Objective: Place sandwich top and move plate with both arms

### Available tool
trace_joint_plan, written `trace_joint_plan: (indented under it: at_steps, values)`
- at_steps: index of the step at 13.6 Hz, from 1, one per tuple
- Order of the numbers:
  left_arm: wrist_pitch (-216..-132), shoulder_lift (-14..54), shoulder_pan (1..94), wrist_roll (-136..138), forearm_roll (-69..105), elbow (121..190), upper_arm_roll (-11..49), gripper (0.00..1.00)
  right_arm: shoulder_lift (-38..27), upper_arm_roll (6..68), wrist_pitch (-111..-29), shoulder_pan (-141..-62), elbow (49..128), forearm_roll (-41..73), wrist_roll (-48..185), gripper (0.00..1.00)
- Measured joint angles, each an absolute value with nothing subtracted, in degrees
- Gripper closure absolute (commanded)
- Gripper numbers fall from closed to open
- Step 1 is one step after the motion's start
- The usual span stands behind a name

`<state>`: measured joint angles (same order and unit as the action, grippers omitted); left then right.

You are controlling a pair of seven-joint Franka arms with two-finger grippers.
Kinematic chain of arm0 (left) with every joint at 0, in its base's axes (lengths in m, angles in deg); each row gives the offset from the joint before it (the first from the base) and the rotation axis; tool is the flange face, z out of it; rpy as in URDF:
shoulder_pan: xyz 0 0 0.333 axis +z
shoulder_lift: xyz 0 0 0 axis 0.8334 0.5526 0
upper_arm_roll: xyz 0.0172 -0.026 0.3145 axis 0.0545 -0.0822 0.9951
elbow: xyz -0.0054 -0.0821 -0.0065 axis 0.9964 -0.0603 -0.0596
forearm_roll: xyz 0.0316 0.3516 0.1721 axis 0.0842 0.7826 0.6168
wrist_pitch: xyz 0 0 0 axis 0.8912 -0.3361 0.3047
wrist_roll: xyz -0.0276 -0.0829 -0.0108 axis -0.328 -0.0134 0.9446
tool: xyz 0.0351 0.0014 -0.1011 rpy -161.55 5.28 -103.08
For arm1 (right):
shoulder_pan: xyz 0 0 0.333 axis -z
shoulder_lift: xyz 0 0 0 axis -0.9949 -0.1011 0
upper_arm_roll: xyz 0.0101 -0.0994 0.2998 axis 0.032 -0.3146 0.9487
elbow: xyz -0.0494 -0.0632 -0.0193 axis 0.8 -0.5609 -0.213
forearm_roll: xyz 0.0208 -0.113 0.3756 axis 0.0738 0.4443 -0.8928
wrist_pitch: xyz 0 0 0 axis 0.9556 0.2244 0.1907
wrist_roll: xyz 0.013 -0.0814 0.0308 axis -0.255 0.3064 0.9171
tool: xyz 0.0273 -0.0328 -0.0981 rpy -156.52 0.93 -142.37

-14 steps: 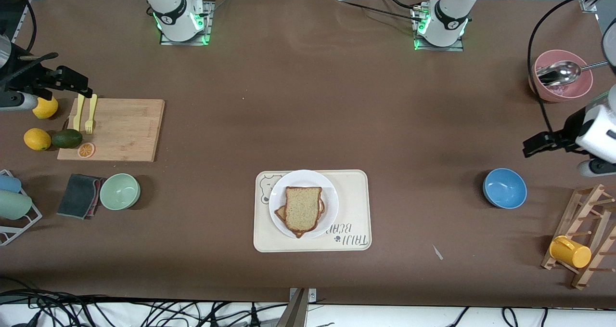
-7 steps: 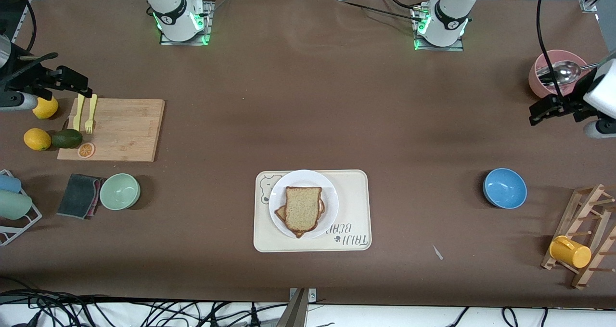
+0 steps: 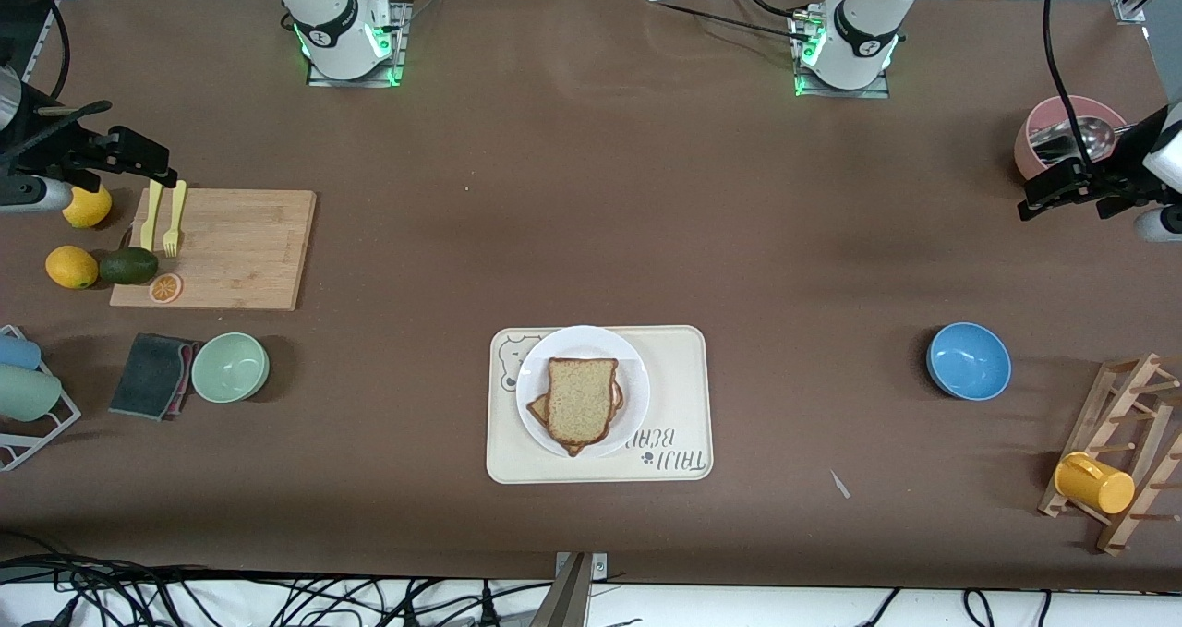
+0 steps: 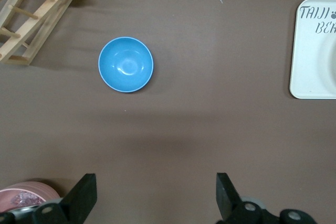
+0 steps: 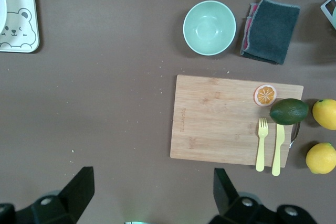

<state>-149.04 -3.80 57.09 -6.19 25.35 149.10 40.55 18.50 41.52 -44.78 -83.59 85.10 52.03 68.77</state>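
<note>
The sandwich top (image 3: 582, 396), a light-tan speckled slice with a brown crust, lies on the round white plate (image 3: 582, 337) over a darker slice that peeks out beneath it. The plate sits on a cream bear-print tray (image 3: 679, 396) in the middle of the table, near the front camera. My left gripper (image 3: 1032, 198) (image 4: 155, 192) hangs open and holds nothing, over bare table beside the pink bowl at the left arm's end. My right gripper (image 3: 159, 167) (image 5: 152, 187) hangs open and holds nothing, over the cutting board's edge at the right arm's end.
At the left arm's end are a pink bowl with a metal spoon (image 3: 1062, 138), a blue bowl (image 3: 968, 361) and a wooden rack with a yellow cup (image 3: 1094, 482). At the right arm's end are a cutting board (image 3: 222, 248), a green bowl (image 3: 230, 367), a grey cloth (image 3: 152, 375), lemons and an avocado.
My left gripper has moved away from the blue bowl toward the pink bowl, staying open. The right arm, bread and plate have not moved.
</note>
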Motion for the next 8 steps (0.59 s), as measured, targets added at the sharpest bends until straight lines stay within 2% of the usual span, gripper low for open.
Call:
trace_joint_plan:
  at_steps: [8]
  values:
    - [-146.7, -4.7, 56.0, -7.0, 25.1, 149.5, 40.7, 0.0, 18.5, 41.5, -44.8, -83.6, 85.1, 52.0, 68.8, 0.0]
